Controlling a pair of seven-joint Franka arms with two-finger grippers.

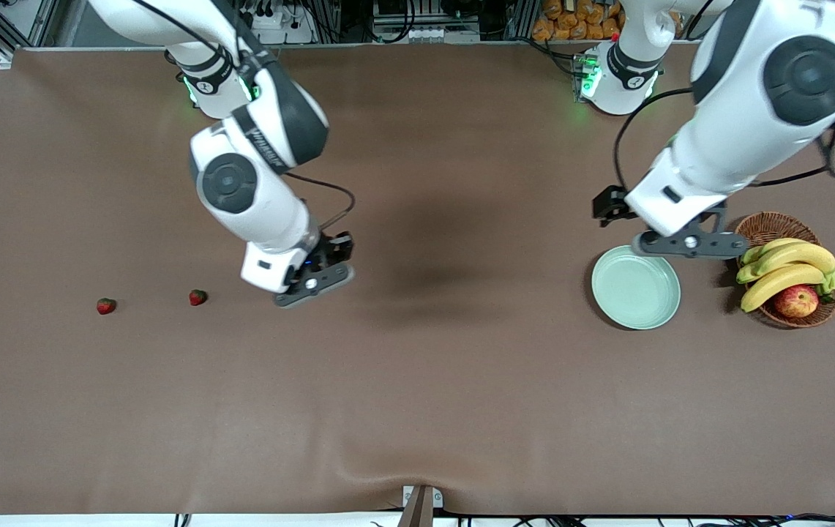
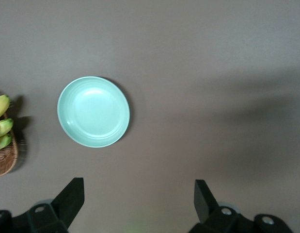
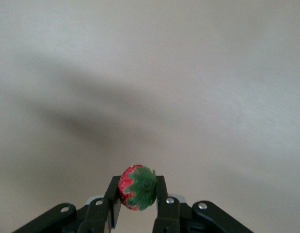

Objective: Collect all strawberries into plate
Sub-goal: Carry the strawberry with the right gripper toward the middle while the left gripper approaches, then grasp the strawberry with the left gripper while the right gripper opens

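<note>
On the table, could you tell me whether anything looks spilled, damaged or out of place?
Nothing stands out. Two strawberries lie on the table cloth, a third strawberry sits in the right gripper, and the plate sits flat and empty.

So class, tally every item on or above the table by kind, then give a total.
Strawberries: 3, one in the right gripper, two on the table
Plate: 1
Basket: 1
Bananas: 3 visible
Apple: 1
Total: 9

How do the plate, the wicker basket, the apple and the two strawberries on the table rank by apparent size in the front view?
1. Wicker basket and plate: alike, not ranked.
2. Apple.
3. The two strawberries: alike.
</note>
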